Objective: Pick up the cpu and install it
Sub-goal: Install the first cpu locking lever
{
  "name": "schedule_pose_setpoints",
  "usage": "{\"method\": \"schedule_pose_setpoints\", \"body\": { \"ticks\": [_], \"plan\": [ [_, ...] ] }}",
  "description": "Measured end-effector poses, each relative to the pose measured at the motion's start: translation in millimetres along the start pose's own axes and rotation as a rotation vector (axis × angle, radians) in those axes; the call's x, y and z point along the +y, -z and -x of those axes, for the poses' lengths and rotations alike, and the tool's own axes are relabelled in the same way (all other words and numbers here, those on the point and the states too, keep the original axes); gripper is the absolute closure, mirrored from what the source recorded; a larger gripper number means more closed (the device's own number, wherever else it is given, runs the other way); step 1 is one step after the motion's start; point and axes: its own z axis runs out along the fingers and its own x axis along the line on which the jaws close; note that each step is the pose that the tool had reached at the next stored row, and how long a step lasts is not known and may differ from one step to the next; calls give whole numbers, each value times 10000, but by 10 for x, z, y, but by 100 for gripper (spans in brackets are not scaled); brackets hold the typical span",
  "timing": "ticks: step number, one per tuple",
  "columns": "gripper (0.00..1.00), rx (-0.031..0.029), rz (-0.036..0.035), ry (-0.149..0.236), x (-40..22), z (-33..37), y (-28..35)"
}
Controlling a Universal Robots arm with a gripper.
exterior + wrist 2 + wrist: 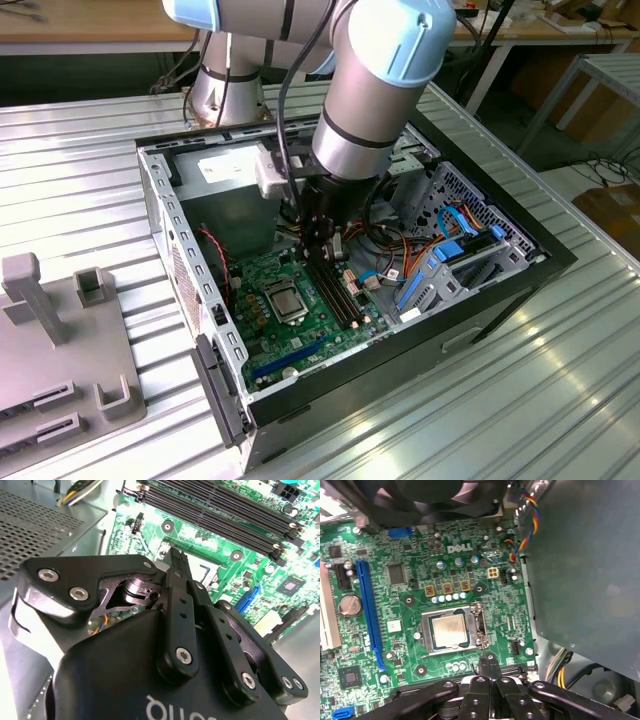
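Note:
The cpu [449,631] is a silver-grey square lying flat inside the socket frame [424,632] on the green motherboard [400,600]. In the exterior view the cpu [285,298] sits near the middle of the board inside the open computer case. My gripper [487,661] hovers above the board just beside the socket, between it and the memory slots, its two black fingers pressed together with nothing between them. In the second wrist view the fingertips [176,560] point down at the board, and the gripper body hides most of the socket.
Black memory slots [225,515] run beside the socket. A blue expansion slot [369,610], a coin battery [349,605] and a fan [435,500] ring it. Case walls [175,250], coloured cables [440,240] and a drive cage [470,250] crowd the arm. A grey fixture [60,340] stands outside.

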Motion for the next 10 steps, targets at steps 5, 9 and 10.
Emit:
{"method": "schedule_pose_setpoints", "body": {
  "ticks": [5,9,10],
  "plan": [
    [89,5,0,141,-1,-48,-1],
    [89,10,5,223,-2,-48,-6],
    [89,10,4,224,-2,-48,-6]
  ]
}}
